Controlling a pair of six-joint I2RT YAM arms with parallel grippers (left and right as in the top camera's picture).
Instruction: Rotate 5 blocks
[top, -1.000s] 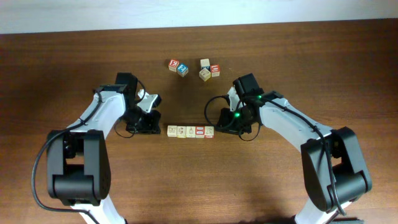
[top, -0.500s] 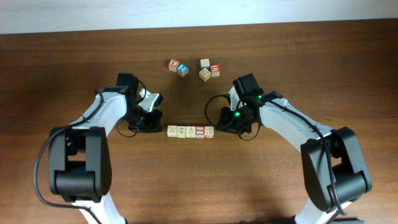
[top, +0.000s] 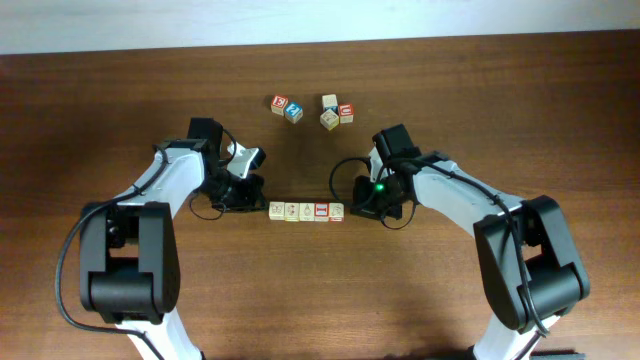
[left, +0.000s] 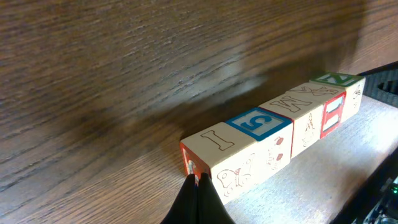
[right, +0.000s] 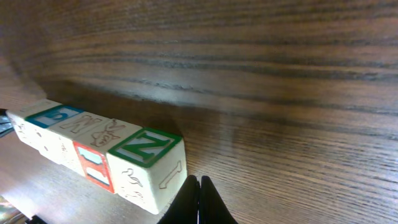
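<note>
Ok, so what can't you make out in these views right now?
- Overhead: letters on the row of blocks and the loose blocks are too small to read.
- Left wrist: the left end effector covers part of the nearest block's end face.
- Both wrist views: the loose blocks are out of frame.

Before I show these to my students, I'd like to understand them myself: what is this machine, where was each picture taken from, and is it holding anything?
It is a robot with a left arm and a right arm at a wooden table. The wide picture looks straight down from above; the two close-ups come from cameras on each wrist. A row of five blocks lies between the arms, with loose cubes farther back. The left tool and right tool are both shut, each pointed at one end of the row, holding nothing.
</note>
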